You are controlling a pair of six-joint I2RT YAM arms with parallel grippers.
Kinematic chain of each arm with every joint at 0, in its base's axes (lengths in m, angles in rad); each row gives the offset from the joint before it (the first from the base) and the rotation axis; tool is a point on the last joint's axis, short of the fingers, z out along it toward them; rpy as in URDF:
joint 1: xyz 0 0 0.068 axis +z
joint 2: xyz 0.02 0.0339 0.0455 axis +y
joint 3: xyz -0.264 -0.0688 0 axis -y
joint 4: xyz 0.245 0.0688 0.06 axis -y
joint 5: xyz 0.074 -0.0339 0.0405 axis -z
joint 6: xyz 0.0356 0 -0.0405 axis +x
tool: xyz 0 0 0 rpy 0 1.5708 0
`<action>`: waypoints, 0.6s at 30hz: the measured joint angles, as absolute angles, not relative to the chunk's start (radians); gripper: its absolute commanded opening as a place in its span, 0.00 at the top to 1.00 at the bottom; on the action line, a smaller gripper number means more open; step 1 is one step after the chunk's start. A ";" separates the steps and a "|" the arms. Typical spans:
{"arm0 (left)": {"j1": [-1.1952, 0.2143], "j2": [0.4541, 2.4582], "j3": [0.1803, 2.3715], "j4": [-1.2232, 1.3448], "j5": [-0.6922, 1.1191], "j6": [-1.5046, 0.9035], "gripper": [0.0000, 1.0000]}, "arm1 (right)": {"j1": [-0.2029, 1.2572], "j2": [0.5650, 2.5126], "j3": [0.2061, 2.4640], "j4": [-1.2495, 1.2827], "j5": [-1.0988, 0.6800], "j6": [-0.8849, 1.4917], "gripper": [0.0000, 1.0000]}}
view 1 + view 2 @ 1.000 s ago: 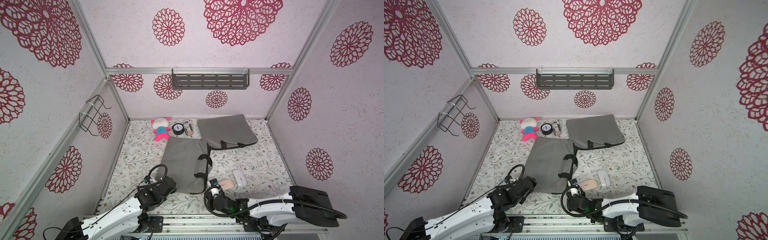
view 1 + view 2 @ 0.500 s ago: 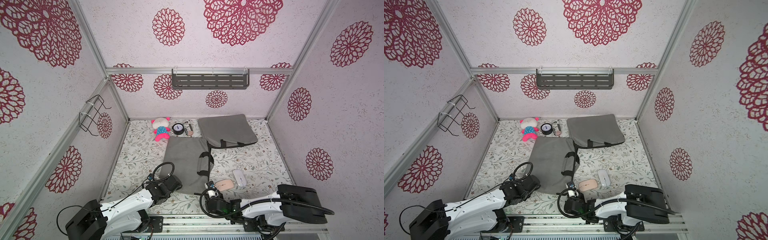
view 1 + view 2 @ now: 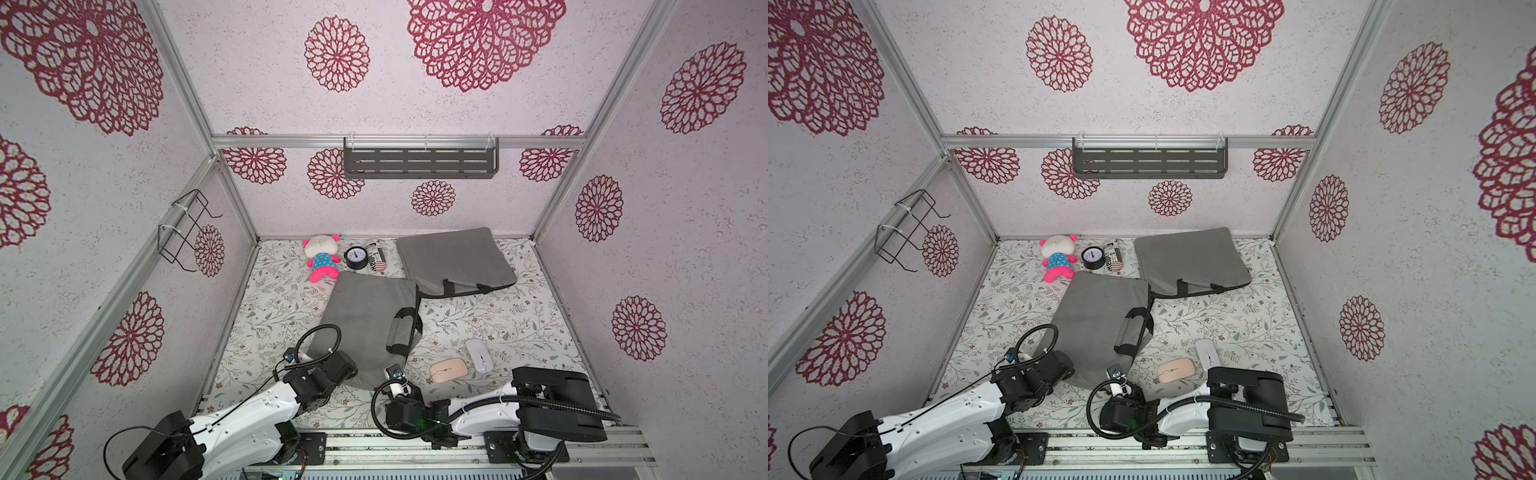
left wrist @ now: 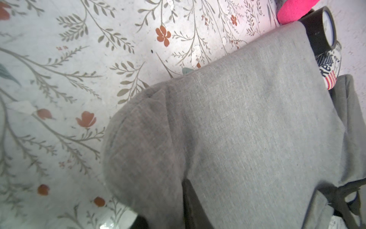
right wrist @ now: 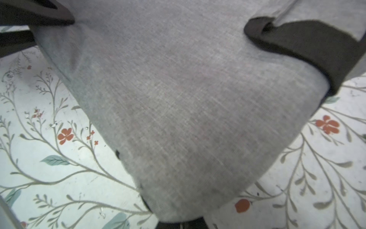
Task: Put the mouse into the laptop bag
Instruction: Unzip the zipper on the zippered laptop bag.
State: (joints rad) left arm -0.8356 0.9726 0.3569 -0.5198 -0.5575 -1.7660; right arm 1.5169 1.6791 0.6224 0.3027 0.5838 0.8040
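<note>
In a top view, pink mouse (image 3: 448,369) near right fingers (image 5: 178,225), together at laptop bag (image 3: 365,324), left fingers (image 4: 139,223) unclear

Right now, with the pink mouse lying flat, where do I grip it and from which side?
I'd take the pink mouse across its narrow middle, straight down from above. It lies flat, wheel up, so both long sides are free; the white mouse crowds only the end away from the nearer laptop bag, whose corner the right tool is shut on.

Bare mat (image 3: 457,320) separates laptop bag (image 3: 365,320) from pink mouse (image 3: 448,370).
</note>
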 measured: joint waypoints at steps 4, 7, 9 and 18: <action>-0.835 0.888 0.324 -0.529 -0.543 -1.770 0.84 | 1.520 1.635 0.559 0.353 0.549 0.819 1.00; -0.835 0.835 0.304 -0.531 -0.528 -1.770 0.85 | 1.525 1.590 0.505 0.377 0.523 0.841 1.00; -0.835 0.818 0.298 -0.535 -0.520 -1.770 0.87 | 1.532 1.581 0.497 0.379 0.518 0.851 1.00; -0.835 0.813 0.294 -0.547 -0.513 -1.784 0.88 | 1.570 1.538 0.502 0.304 0.490 0.858 1.00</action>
